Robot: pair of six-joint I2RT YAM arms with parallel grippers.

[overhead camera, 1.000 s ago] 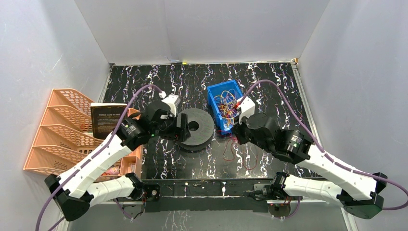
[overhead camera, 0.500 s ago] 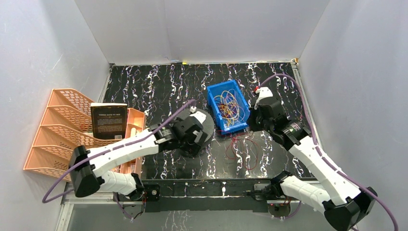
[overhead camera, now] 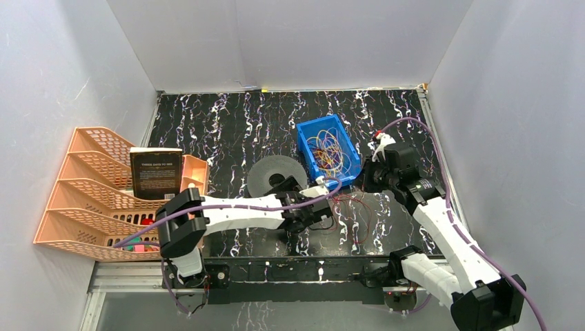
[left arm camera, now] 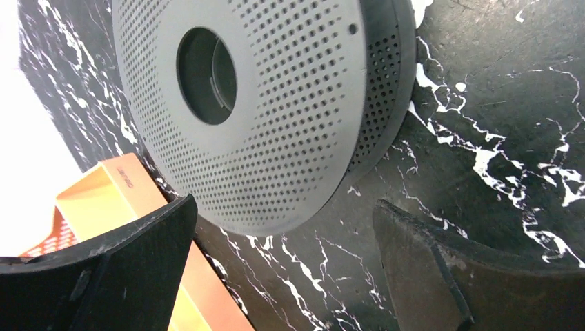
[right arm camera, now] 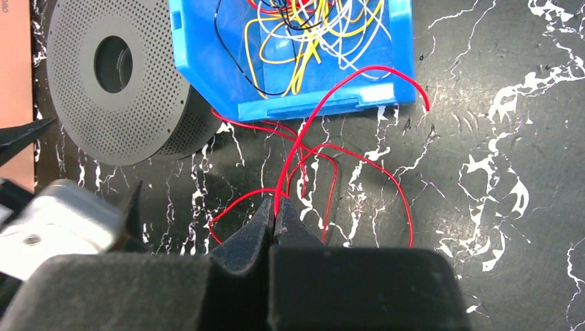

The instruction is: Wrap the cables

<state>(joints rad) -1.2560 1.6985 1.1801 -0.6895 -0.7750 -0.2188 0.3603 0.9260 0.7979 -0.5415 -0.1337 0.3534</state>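
Your right jaws are pressed fully together, pinching one red strand (right arm camera: 296, 146) between their tips. From that pinch the strand climbs over the front wall of the blue bin (right arm camera: 207, 65), arcs across the bin's near corner and ends in the air just beside it. More loops of red wire lie on the desk between the jaws and the bin. The rest of the cables (right arm camera: 310, 31), mostly yellow, orange, white and red, sit in a loose tangle inside the bin.

Your left jaws stand wide apart with nothing in them. They face the grey perforated spool (left arm camera: 262, 117), which sits on the desk just left of the bin. Its near edge shows in the gap between the two fingers, but you cannot tell whether either finger touches it. Beyond the spool you see an orange tray (left arm camera: 103, 200). In the top view, an orange mesh rack (overhead camera: 83, 186) stands at the desk's left edge with a dark book (overhead camera: 156, 174) against it.
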